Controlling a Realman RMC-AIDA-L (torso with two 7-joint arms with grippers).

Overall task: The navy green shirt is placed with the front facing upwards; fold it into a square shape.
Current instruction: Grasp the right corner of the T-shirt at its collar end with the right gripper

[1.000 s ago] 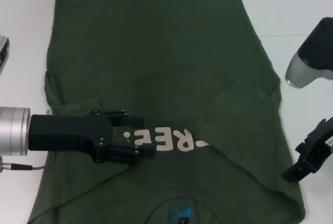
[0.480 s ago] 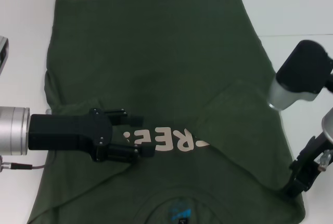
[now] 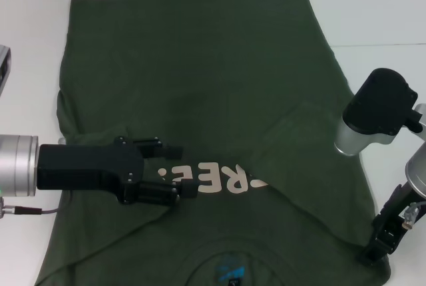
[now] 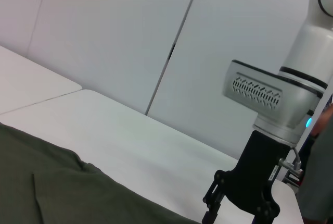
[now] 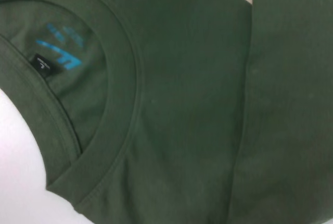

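Left gripper (image 3: 178, 171) hovered well above navy green shirt (image 3: 200, 66), fingers apart, covering start of pale chest letters (image 3: 219, 179). Shirt spread flat on white table (image 3: 373, 6), collar and teal label (image 3: 229, 274) partly cut off at near edge. Right gripper (image 3: 376, 249) at shirt's near right corner; fingers open.

Bright, even light — soft shadows, slight blur
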